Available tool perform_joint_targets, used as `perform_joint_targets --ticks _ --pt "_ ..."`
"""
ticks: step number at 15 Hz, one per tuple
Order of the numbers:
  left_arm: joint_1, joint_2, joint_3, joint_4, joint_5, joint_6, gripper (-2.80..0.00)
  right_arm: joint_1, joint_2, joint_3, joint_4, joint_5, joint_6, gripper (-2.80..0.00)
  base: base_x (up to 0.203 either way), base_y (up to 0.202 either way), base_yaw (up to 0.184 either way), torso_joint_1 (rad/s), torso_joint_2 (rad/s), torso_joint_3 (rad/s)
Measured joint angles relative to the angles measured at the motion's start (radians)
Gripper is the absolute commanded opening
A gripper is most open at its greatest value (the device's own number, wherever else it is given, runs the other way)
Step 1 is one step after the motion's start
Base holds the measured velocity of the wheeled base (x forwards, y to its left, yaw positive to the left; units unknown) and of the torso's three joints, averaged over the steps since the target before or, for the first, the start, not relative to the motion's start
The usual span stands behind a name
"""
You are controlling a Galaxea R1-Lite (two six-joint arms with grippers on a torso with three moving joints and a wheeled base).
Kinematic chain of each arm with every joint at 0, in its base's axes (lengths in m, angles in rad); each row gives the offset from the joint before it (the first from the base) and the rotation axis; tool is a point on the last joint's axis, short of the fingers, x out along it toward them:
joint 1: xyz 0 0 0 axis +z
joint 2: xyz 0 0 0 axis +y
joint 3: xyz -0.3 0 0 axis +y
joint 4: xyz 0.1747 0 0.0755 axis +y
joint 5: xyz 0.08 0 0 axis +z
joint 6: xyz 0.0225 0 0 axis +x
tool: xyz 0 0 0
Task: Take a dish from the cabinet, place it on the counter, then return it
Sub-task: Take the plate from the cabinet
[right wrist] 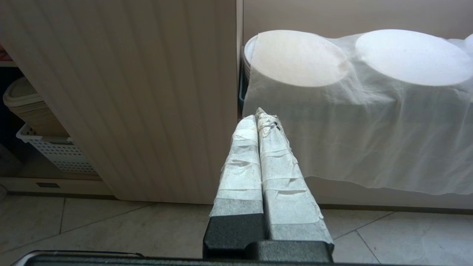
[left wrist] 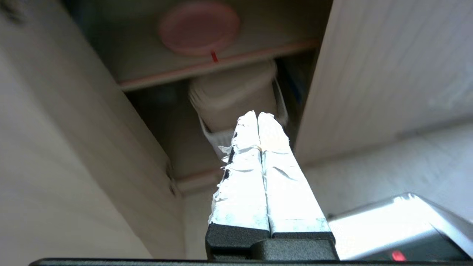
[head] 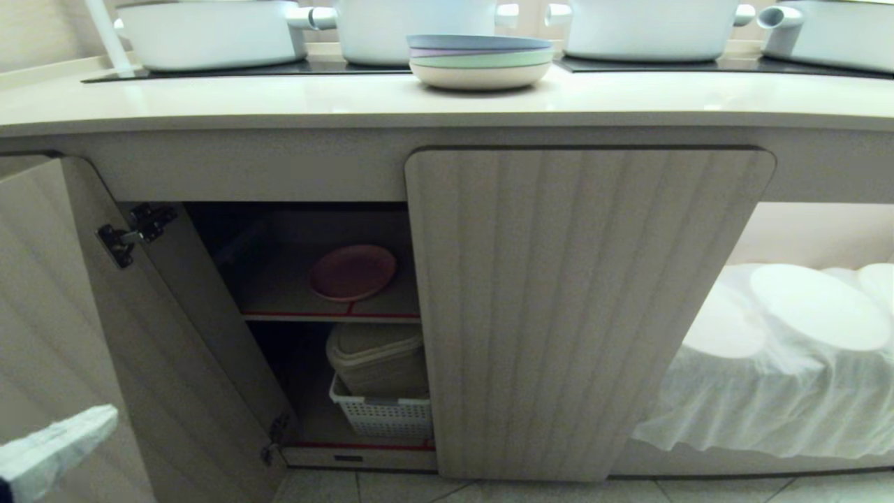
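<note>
The pink dish [head: 353,272] lies flat on the red-edged upper shelf inside the cabinet [head: 587,307], whose left door [head: 49,293] stands swung open while the right door is closed. The left wrist view shows the same dish [left wrist: 199,27] on the shelf. My left gripper [head: 105,418] pokes in at the lower left of the head view, low in front of the open door, well short of the dish. In its own view my left gripper [left wrist: 257,115] is shut and empty. My right gripper [right wrist: 257,115], shut and empty, faces the closed door. The counter [head: 279,98] runs across the top.
A stack of pastel plates [head: 480,61] sits on the counter between white pots [head: 209,31] on black cooktop panels. Below the dish's shelf a white basket [head: 383,413] holds a beige lidded tub [head: 377,356]. White-draped plates [head: 817,307] fill the recess at the right.
</note>
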Motion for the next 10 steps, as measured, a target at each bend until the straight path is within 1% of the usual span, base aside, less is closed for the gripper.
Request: perform_joint_targets --ticks 2,4,7,10 --pt "-0.018 0.172 -0.03 -0.056 -0.001 0.005 -2.8 0.0 0.0 0.0 0.0 0.0 0.001 -2.8 0.0 0.0 0.0 0.0 0.0 0.0" --pt "-0.04 0.332 -0.043 -0.145 0.002 0.007 -2.8 0.0 0.0 0.0 0.0 0.0 0.001 -2.8 0.0 0.0 0.0 0.0 0.0 0.0" --pt "-0.074 0.573 -0.034 -0.348 0.018 0.007 -2.8 0.0 0.0 0.0 0.0 0.0 0.001 -2.8 0.0 0.0 0.0 0.0 0.0 0.0" --pt "-0.088 0.795 -0.004 -0.596 0.055 -0.011 -2.8 0.0 0.0 0.0 0.0 0.0 0.001 -2.8 0.0 0.0 0.0 0.0 0.0 0.0"
